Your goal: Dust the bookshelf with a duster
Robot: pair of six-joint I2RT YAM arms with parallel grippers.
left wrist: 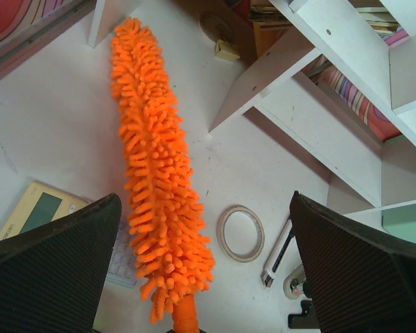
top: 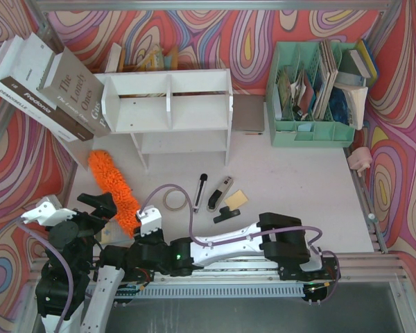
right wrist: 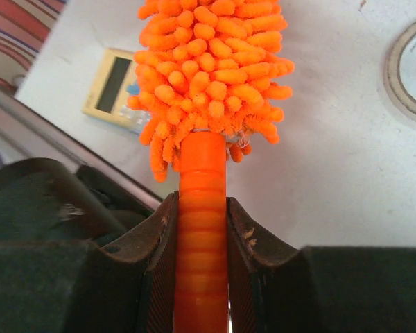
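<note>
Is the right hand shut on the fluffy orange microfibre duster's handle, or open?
Shut on it: the right hand clamps the ribbed handle of the fluffy orange microfibre duster.

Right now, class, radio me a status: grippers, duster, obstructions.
Right gripper shut on duster handle. Left gripper open, empty, over duster. Duster tip at bookshelf. Tape roll beside it, not touching.
</note>
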